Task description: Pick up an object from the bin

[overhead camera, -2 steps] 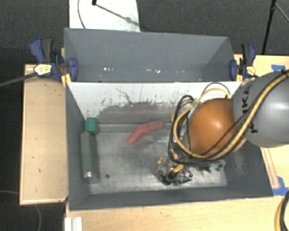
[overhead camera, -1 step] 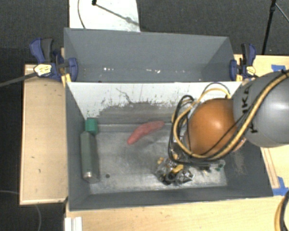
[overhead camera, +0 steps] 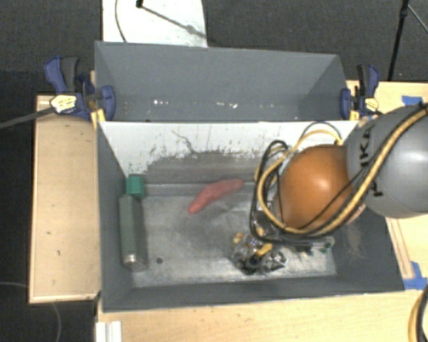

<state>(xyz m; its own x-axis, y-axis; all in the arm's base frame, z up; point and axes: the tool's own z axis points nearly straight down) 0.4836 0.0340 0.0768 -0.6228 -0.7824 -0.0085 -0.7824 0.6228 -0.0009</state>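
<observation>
In the camera view the gripper is noted low on the floor of the bin, by its front wall; whether it is open or closed cannot be told. The red tapered piece and the green capped bottle lie well apart from it, so an empty grasp is judged likely.

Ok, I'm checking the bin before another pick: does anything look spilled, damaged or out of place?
Nothing looks spilled or broken. The green capped cylinder lies flat along the left wall, the red oblong thing slanted mid-bin. The bin is scuffed on its back slope. The end effector sits low at front right, apart from both.
</observation>
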